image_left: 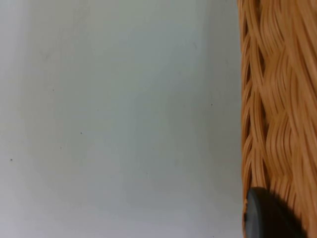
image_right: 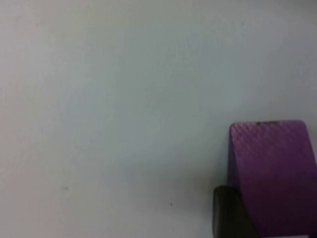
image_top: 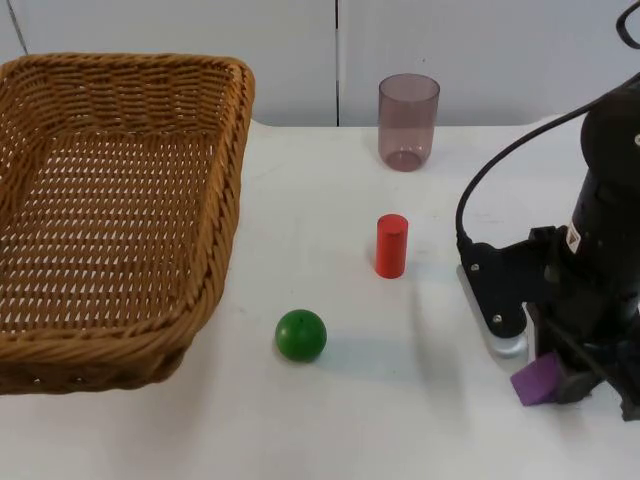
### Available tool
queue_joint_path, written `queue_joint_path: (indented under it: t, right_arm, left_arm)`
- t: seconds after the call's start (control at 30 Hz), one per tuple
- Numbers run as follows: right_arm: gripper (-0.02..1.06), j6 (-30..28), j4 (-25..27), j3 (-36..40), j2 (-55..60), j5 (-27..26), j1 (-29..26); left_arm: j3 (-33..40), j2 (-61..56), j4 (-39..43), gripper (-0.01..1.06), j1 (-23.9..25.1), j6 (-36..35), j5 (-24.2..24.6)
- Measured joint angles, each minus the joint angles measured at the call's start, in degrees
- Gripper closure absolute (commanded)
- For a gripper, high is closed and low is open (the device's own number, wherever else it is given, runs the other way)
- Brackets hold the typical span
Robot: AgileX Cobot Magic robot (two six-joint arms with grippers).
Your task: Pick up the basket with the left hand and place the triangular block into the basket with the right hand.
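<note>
The right gripper (image_top: pixel 560 385) grasps the purple block (image_top: pixel 537 381) low over the worktop (image_top: pixel 400 420), near its right edge. We judge the block light, rigid and finely textured; its flat faces suit a pinch. The left gripper (image_left: pixel 265 218) sits at the woven wicker basket (image_top: pixel 110 200); its grip we cannot tell. The basket looks light, stiff and rough-rimmed.

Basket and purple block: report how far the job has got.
Done: the left claw is at the basket wall, which looks raised. In hand: the right claw is at the purple block near the table's front right. Left: carrying the block into the basket.
</note>
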Motion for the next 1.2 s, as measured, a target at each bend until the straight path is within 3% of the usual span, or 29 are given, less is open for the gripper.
queue_joint_path:
  t: [0.03,0.33,0.47,0.6,0.63,0.8,1.2]
  right_arm:
    - [1.04,0.0,0.0,0.0,0.0,0.3,0.0]
    - [1.05,3.1,-1.3,0.0,-6.7,6.6,0.0]
    - [1.05,8.9,-0.8,0.0,-12.6,11.4,0.0]
    - [1.05,21.5,-0.1,-0.1,-20.1,17.4,0.0]
    - [1.05,21.5,-0.1,-0.1,-20.1,17.4,0.0]
    - [1.05,35.3,-0.1,-0.1,-27.4,23.4,0.0]
    - [1.05,49.8,-0.1,-0.1,-33.2,23.9,0.0]
  left_arm:
    - [0.0,0.0,0.0,1.05,0.0,0.0,0.0]
    - [0.0,0.0,0.1,1.05,0.0,0.0,0.0]
    - [0.0,0.0,0.1,1.05,0.0,0.0,0.0]
    - [0.0,0.0,0.1,1.05,0.0,0.0,0.0]
    - [0.0,0.0,0.1,1.05,0.0,0.0,0.0]
    - [0.0,0.0,0.1,1.05,0.0,0.0,0.0]
    - [0.0,0.0,0.1,1.05,0.0,0.0,0.1]
